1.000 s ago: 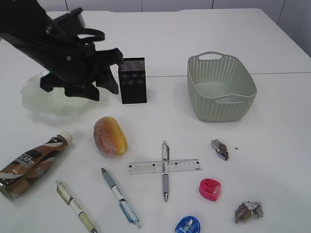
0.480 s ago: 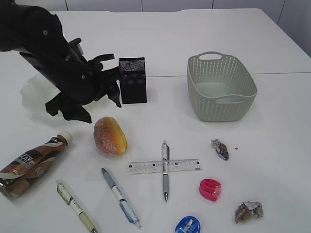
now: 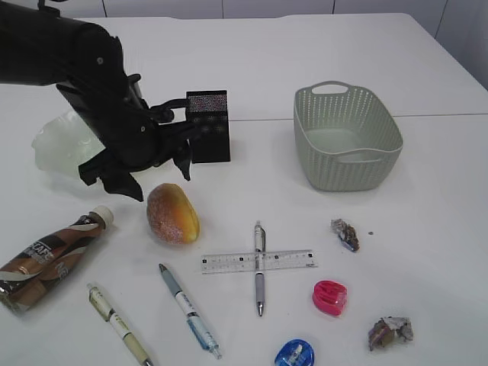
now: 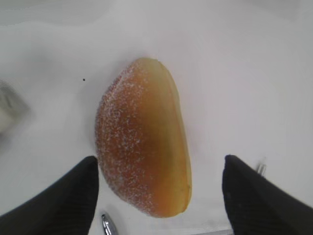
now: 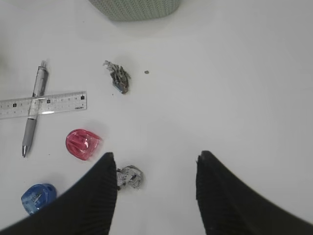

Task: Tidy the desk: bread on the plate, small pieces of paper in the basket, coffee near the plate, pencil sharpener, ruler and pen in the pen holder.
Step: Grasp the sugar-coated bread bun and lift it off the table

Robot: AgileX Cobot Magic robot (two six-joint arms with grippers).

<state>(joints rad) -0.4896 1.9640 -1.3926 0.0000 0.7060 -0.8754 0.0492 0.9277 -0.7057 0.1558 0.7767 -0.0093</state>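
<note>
A white surface (image 3: 320, 46) carries everything, with the bread (image 3: 173, 213) lying in front of the black pen holder (image 3: 208, 126) and just right of the coffee bottle (image 3: 47, 258). The left arm (image 3: 69, 69) slants down from behind the bread, over the clear plate (image 3: 53, 149). Its jaws (image 4: 159, 193) stand released, above and just behind the bread without touching it, while the right jaws (image 5: 155, 196) hang open, gripping nothing, over bare surface beyond the bread, beside a paper scrap (image 5: 130, 176).

The right gripper (image 5: 155, 169) hangs with jaws apart over bare white table (image 5: 234, 88). A silver pen (image 5: 33, 105) lies across a clear ruler (image 5: 44, 104). Nearby sit a pink sharpener (image 5: 82, 144), a blue sharpener (image 5: 37, 198) (partly cut off) and two paper scraps (image 5: 117, 76) (image 5: 130, 176).
</note>
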